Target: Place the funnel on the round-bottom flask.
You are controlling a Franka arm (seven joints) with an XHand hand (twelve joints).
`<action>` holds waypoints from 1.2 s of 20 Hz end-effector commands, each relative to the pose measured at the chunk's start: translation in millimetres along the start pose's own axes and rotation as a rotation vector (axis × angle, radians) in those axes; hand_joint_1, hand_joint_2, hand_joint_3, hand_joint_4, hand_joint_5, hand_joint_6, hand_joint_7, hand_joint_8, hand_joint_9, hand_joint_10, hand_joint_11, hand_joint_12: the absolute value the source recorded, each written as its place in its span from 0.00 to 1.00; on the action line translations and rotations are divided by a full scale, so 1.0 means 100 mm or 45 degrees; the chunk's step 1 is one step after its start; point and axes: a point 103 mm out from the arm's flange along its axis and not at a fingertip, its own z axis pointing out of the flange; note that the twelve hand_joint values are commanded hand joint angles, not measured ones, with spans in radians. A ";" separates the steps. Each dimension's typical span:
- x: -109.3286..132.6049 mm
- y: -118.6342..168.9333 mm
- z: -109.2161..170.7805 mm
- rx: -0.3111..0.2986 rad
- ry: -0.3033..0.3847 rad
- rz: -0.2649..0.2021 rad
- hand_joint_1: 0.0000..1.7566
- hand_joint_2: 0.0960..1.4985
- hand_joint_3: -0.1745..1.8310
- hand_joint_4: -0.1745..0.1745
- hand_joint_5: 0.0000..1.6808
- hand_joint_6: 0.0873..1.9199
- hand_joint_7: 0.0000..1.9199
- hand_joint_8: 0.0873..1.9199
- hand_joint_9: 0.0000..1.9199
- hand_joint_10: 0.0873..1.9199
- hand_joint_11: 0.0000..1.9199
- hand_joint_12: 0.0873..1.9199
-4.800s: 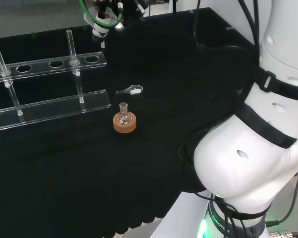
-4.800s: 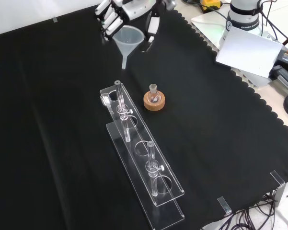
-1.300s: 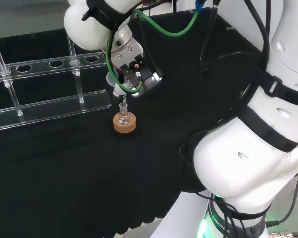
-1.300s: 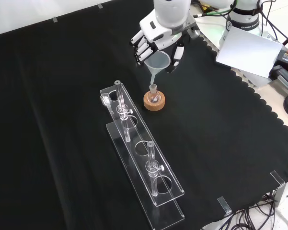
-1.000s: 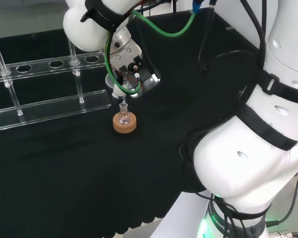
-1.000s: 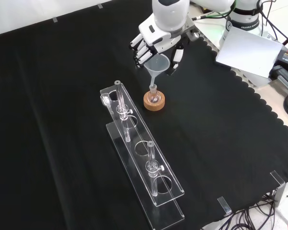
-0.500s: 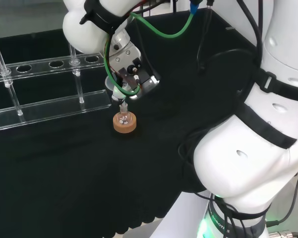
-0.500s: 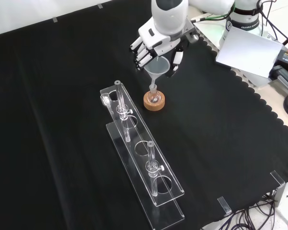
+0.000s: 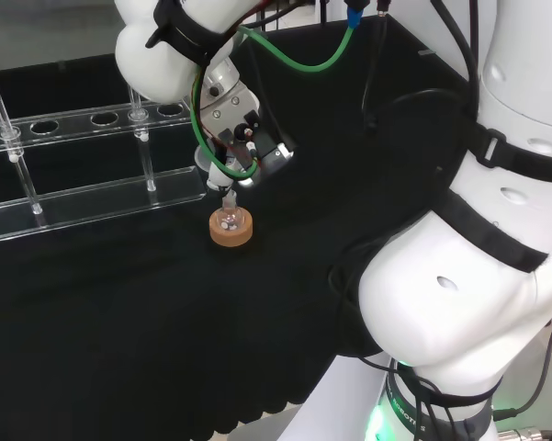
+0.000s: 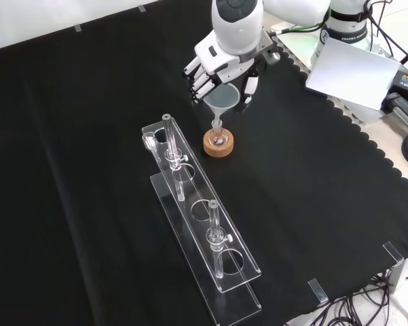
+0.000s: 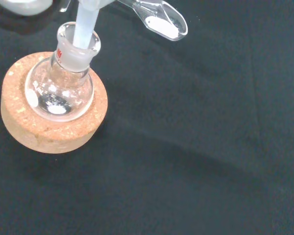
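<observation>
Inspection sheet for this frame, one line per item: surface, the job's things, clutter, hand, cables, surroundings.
Surface: black cloth over the bench, scalloped edge at the front view's right.
Job's things: round-bottom flask upright in a cork ring; white specks inside it. Funnel held above it, its stem inside the flask's neck.
Clutter: clear tube rack with two glass tubes; a small clear scoop with white powder on the cloth near the flask.
Hand: hand with fingers curled round the funnel's cone.
Cables: green cable and black ones along the arm; more at the front view's right edge.
Surroundings: a white sheet beyond the cloth.
</observation>
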 end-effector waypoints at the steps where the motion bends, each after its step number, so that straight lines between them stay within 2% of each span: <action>1: -0.02 0.03 0.13 0.058 0.039 0.050 0.42 0.44 0.33 0.50 0.33 0.37 0.31 0.37 0.47 0.26 0.24 0.68; 5: -0.01 0.06 0.10 0.057 0.009 0.036 0.42 0.44 0.33 0.50 0.33 0.37 0.31 0.37 0.47 0.26 0.24 0.68; 10: -0.03 0.07 0.14 0.048 0.019 -0.004 0.42 0.44 0.33 0.49 0.33 0.37 0.31 0.37 0.47 0.26 0.24 0.68; 14: -0.03 0.07 0.15 0.051 0.012 -0.012 0.42 0.44 0.33 0.49 0.33 0.37 0.31 0.37 0.47 0.26 0.24 0.68; 19: 0.11 0.06 0.13 0.050 -0.026 -0.020 0.42 0.44 0.33 0.49 0.33 0.37 0.31 0.37 0.47 0.26 0.24 0.68; 24: 0.06 0.06 0.16 0.042 0.006 -0.032 0.42 0.44 0.33 0.49 0.33 0.37 0.31 0.37 0.47 0.26 0.24 0.68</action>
